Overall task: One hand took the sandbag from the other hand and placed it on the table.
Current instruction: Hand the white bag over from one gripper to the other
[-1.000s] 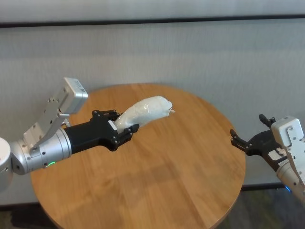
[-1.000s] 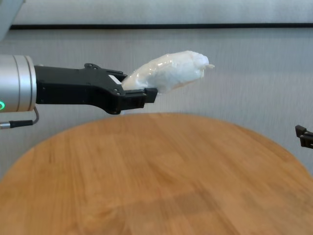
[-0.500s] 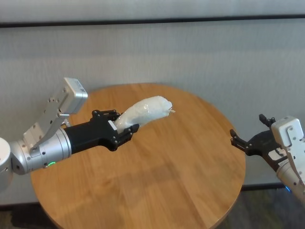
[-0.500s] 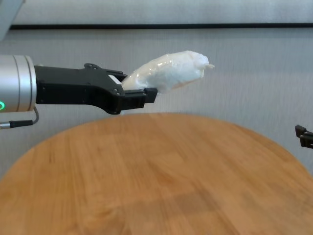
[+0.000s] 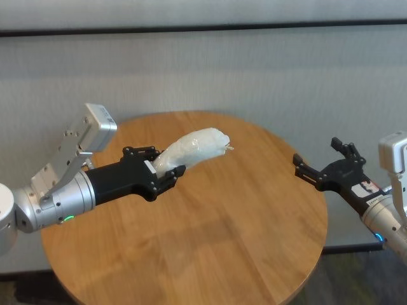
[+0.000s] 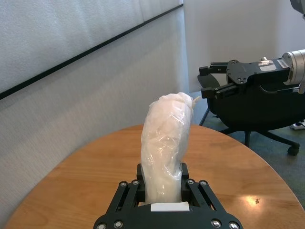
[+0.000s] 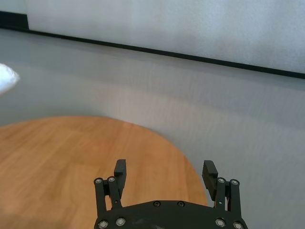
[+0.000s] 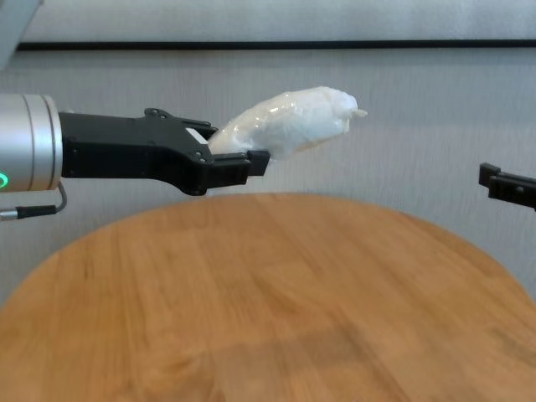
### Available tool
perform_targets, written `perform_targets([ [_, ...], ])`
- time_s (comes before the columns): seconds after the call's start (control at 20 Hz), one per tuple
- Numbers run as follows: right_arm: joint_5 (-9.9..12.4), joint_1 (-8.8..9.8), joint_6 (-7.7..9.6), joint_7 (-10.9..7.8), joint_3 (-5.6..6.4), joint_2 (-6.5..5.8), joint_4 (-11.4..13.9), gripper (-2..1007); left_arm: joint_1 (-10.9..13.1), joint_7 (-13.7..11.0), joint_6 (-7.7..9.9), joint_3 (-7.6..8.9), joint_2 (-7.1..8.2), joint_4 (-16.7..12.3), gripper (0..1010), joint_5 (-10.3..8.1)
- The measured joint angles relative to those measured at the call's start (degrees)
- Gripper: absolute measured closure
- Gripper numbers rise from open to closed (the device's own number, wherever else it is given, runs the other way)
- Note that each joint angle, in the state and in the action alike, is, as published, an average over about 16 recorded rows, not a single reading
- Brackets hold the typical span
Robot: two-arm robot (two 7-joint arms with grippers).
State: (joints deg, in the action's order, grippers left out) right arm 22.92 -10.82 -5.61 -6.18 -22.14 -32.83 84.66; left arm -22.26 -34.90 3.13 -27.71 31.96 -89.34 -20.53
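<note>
My left gripper (image 5: 166, 166) is shut on the lower end of the white glossy sandbag (image 5: 194, 147) and holds it high above the round wooden table (image 5: 210, 235). The bag juts out toward the right, its twisted tip free. It also shows in the left wrist view (image 6: 165, 143) and in the chest view (image 8: 289, 122). My right gripper (image 5: 320, 161) is open and empty at the table's right edge, pointing at the bag and well apart from it. In the right wrist view its fingers (image 7: 120, 171) stand wide apart over the table's rim.
A grey wall (image 5: 254, 70) stands close behind the table. A black office chair (image 6: 259, 117) is on the floor beyond the table's right side, seen in the left wrist view.
My right gripper has risen and moved left toward the sandbag, now at the table's right edge. The left gripper and the bag have not moved.
</note>
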Motion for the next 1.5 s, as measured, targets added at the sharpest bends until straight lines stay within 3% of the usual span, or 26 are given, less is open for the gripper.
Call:
perform_targets([
  [0.35, 7.75, -0.15, 1.75, -7.02, 2.19, 1.74, 1.12, -1, 0.00, 0.00, 0.00, 0.00, 0.00, 0.00, 600, 0.00],
  [0.7, 12.43, -0.89, 3.16, -12.26, 3.06, 3.86, 0.76, -1, 0.00, 0.00, 0.00, 0.00, 0.00, 0.00, 600, 0.00],
  [0.95, 12.32, -1.52, 1.89, -14.20, 2.69, 5.63, -0.24, -1, 0.00, 0.00, 0.00, 0.00, 0.00, 0.00, 600, 0.00],
  [1.25, 10.08, -2.23, -1.53, -15.64, 1.84, 7.95, -2.52, -1, 0.00, 0.00, 0.00, 0.00, 0.00, 0.00, 600, 0.00],
  [1.5, 9.38, -2.95, -4.40, -18.04, 1.49, 9.86, -4.93, -1, 0.00, 0.00, 0.01, 0.00, 0.00, 0.00, 600, 0.00],
])
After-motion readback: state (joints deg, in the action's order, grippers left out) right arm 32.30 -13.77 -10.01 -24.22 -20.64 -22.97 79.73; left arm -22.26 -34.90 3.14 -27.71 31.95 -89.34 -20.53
